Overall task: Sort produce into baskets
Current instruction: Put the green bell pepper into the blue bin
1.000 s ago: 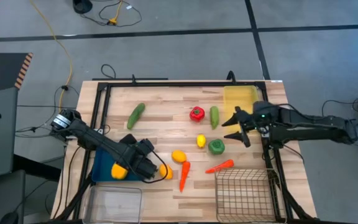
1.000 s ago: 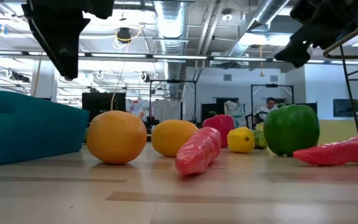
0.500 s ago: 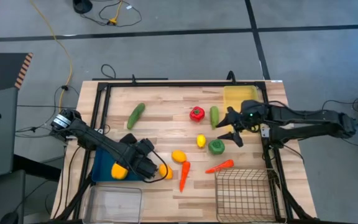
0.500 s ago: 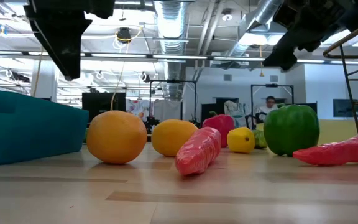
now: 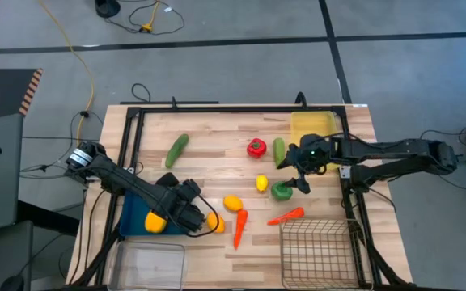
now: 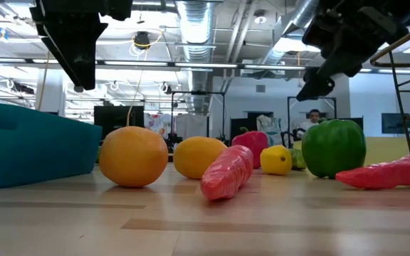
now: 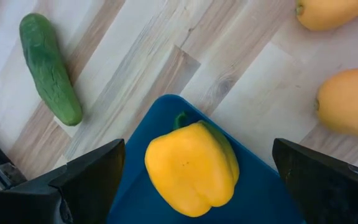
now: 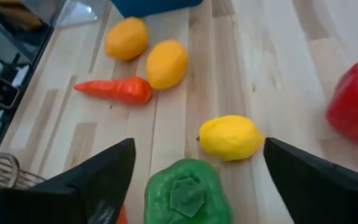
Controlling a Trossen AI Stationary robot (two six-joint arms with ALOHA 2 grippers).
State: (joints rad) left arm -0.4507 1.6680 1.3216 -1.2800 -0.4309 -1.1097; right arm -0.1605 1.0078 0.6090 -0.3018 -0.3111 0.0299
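Toy produce lies on the wooden table. My right gripper [image 5: 293,175] stands open just above the green bell pepper [image 5: 281,191], one finger to each side of it [image 8: 188,193] and clear of it. A small yellow lemon [image 8: 230,137] and the red pepper [image 5: 256,147] lie close by. My left gripper [image 5: 186,213] hangs open over the blue tray [image 5: 130,217], where a yellow bell pepper [image 7: 191,168] rests on the tray floor between the fingers without touching them.
Two cucumbers [image 5: 176,149] [image 5: 279,151], two orange lemons [image 5: 232,202] [image 5: 215,222] and two carrots [image 5: 239,228] [image 5: 285,216] lie on the table. The yellow tray [image 5: 312,127] sits far right, the wire basket [image 5: 318,250] near right, the clear bin [image 5: 148,265] near left.
My right gripper has moved toward the table's left edge and down, tipping more steeply, from beside the yellow tray to just above the green bell pepper. The produce has stayed where it was.
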